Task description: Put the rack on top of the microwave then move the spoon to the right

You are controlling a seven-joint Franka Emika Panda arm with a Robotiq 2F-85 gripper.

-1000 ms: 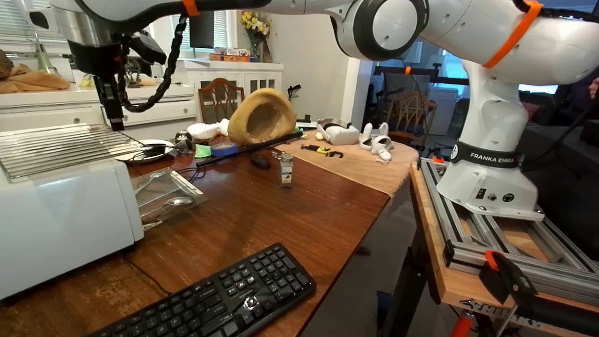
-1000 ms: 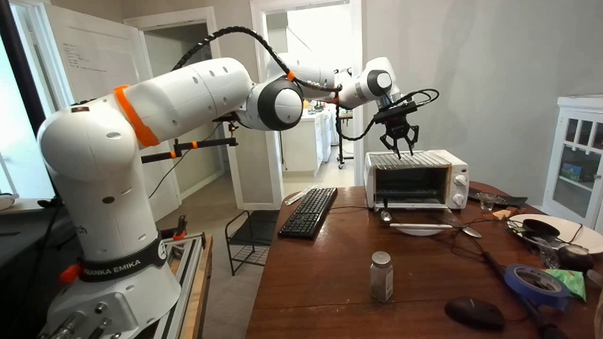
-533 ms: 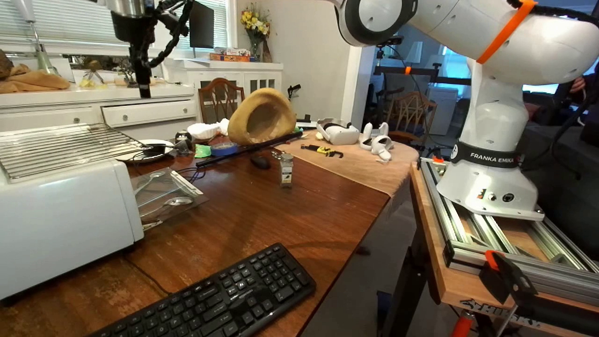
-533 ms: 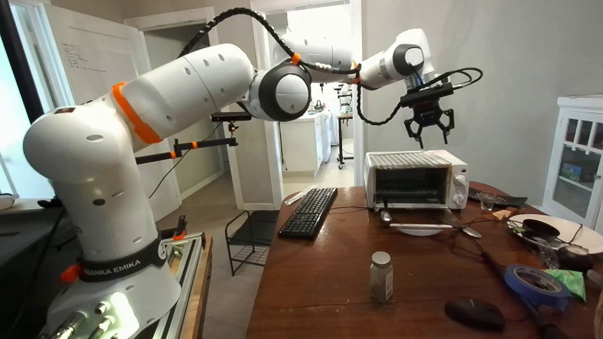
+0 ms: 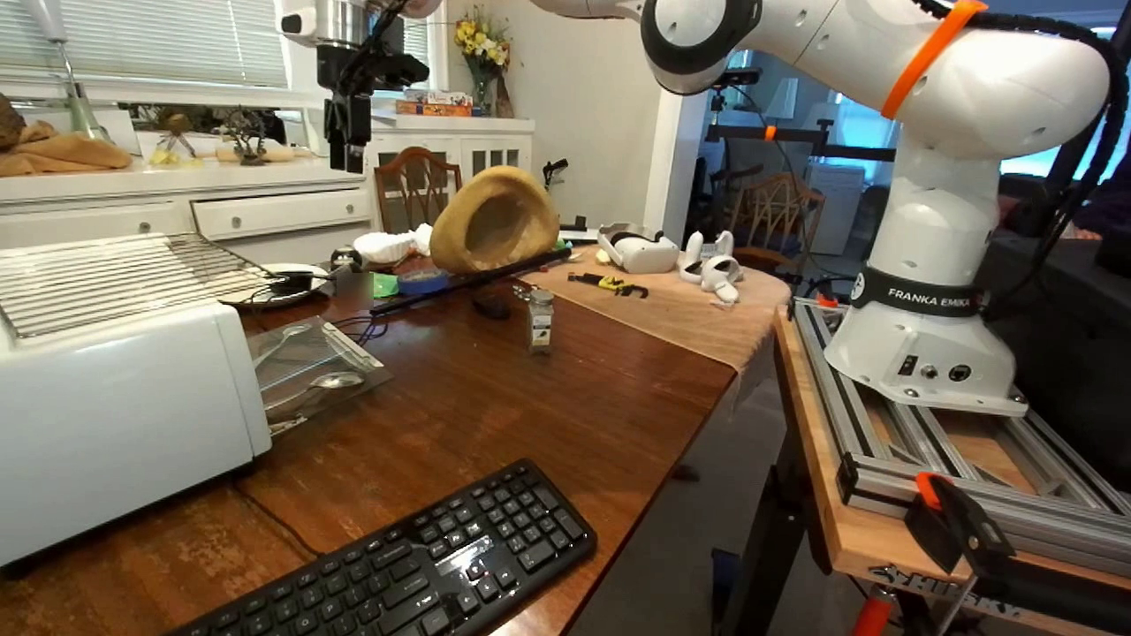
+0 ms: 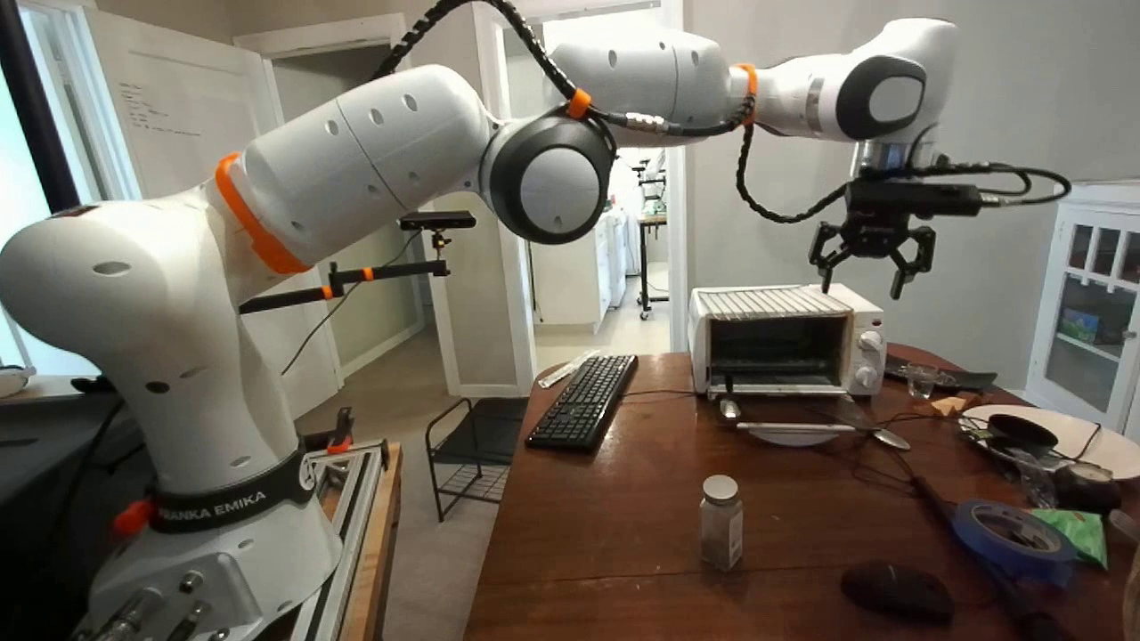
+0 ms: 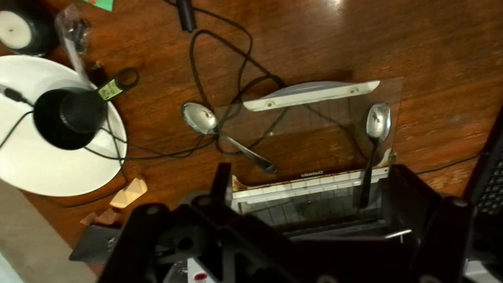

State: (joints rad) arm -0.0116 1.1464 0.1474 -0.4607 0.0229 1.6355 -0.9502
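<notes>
In an exterior view, the rack (image 5: 102, 278) lies atop the toaster oven (image 5: 124, 424), at left. In an exterior view, the end effector (image 6: 861, 291) hangs spread, upper right. Wrist view: one spoon (image 7: 209, 125) left of centre, another spoon (image 7: 377, 127) at right.

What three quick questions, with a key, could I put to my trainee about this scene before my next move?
1. True or false: the wire rack lies on top of the toaster oven.
2. How many spoons show in the wrist view?
3. Choose one. The gripper is:
a) shut on the wire rack
b) open, holding nothing
c) shut on one of the spoons

Key: 1 true; 2 two; 3 b.
</notes>
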